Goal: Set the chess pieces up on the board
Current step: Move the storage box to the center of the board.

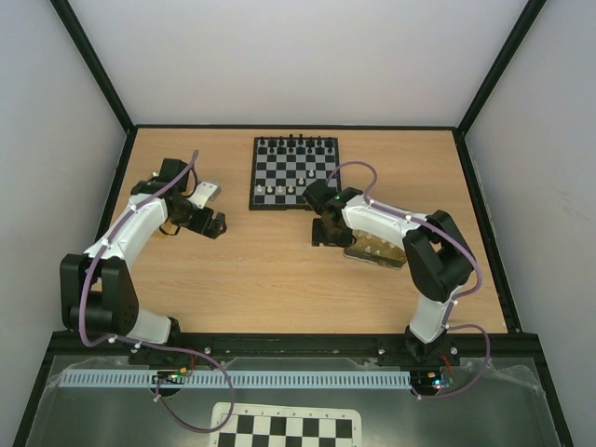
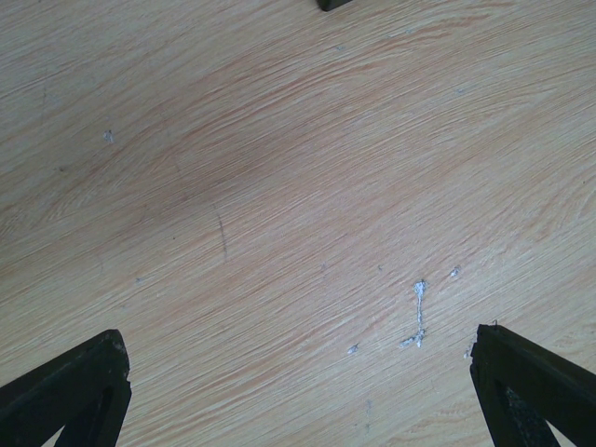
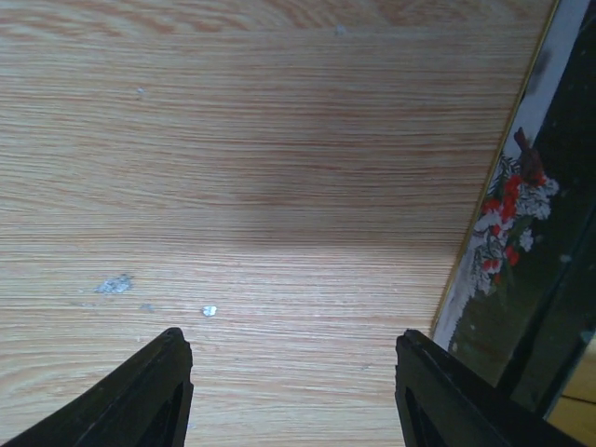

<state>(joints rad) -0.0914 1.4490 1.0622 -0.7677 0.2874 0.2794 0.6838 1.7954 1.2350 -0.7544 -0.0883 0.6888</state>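
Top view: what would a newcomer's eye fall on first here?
The board, far centre, black men lining its far rows, few white pieces on its near side. Next, the gold tray beneath the right arm, and the left tool and right tool open over the bare table.

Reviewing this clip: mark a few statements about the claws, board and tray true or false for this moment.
1. The left claw is open over bare table. True.
2. The right claw grips a white chess piece. False: its jaws stand apart with nothing between them.
3. The black chessmen line the board along its far edge. True.
4. The board lies between the arm bases. False: it sits at the far middle of the table.
5. The gold tin tray lies under the right arm. True.
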